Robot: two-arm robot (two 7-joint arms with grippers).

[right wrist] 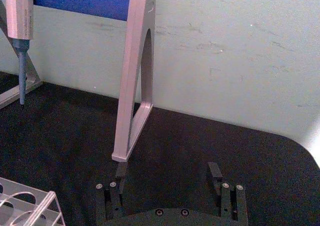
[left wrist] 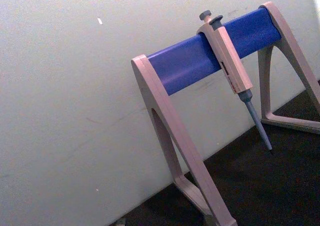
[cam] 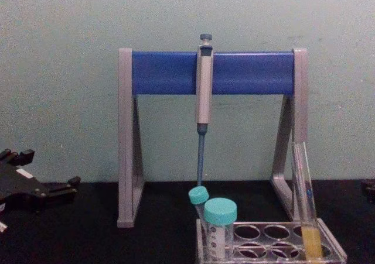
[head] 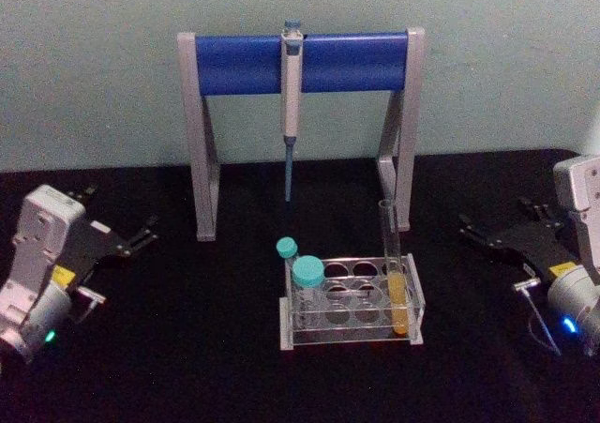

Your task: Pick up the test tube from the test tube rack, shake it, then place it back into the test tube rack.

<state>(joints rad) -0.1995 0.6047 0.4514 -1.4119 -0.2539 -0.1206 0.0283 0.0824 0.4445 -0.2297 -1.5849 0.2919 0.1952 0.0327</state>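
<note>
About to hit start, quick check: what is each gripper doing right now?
Left gripper: open, empty, left of the test tube rack.
Right gripper: open, empty, right of the rack.

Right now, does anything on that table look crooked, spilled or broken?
Nothing spilled or broken. The test tube leans slightly in the test tube rack, as do the two capped tubes. Both grippers, left and right, sit aside.

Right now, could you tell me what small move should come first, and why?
Probably bring the right end effector leftward toward the long clear glass test tube. The tube stands untouched at the right end of the clear plastic rack, nearer that open end effector than the left end effector.
</note>
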